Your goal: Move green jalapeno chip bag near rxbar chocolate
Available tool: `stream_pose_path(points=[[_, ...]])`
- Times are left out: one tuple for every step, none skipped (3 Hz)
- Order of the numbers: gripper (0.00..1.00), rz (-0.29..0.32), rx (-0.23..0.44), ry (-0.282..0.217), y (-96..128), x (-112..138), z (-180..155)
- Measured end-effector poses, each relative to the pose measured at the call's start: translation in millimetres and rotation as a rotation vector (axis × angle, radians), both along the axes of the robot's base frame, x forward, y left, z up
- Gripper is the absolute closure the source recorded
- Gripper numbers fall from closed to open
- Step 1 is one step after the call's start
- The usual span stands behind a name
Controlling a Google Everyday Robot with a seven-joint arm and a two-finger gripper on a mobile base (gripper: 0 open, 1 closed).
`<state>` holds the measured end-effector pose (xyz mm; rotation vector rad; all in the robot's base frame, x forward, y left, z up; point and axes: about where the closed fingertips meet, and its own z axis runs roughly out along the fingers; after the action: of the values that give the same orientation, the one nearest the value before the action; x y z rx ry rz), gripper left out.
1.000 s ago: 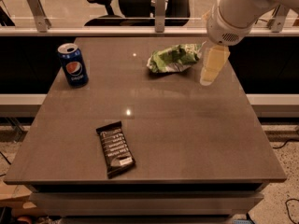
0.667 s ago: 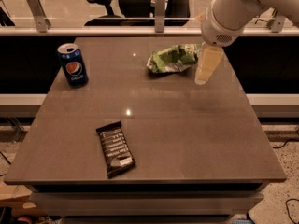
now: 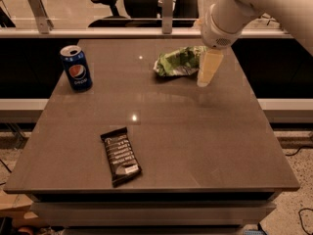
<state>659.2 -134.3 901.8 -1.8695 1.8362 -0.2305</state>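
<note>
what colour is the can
Blue, a Pepsi can, camera view; the tool hangs beside the green chip bag.

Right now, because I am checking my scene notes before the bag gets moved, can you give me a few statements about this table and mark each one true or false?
1. The green jalapeno chip bag lies toward the far side of the table. True.
2. The rxbar chocolate lies right beside the bag. False: it lies near the front edge, well apart from the bag.
3. The end effector is at the bag's right end, as the camera sees it. True.
4. The Pepsi can lies on its side. False: it stands upright, at the far left of the table.
</note>
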Motion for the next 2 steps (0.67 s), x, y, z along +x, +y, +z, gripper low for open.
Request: stream_pose_path(points=[[0.00, 0.032, 0.014, 0.011, 10.6, 14.2, -13.3], [0.00, 0.050, 0.016, 0.028, 17.6, 26.3, -24.1]])
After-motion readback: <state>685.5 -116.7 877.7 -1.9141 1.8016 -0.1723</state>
